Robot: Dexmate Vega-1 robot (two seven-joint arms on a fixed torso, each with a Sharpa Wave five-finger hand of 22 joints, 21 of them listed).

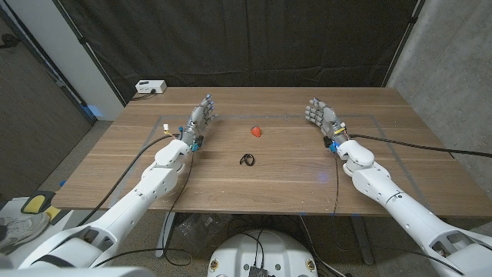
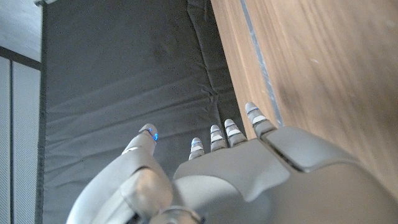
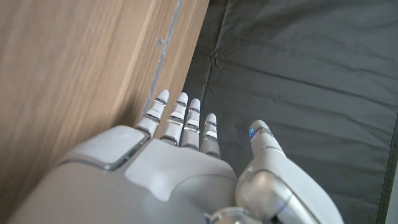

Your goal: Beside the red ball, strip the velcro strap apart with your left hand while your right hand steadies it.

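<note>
A small red ball sits on the wooden table near its middle. A black velcro strap, curled into a small loop, lies a little nearer to me than the ball. My left hand stands at the table's left, fingers straight and apart, holding nothing, well left of the strap. My right hand stands at the right, also with fingers extended and nothing in it. In the wrist views the left hand and the right hand point their fingers past the table's far edge toward the black curtain.
A white box sits at the table's far left corner. Tape lines mark a rectangle on the tabletop. A black curtain hangs behind the table. Cables run along each arm.
</note>
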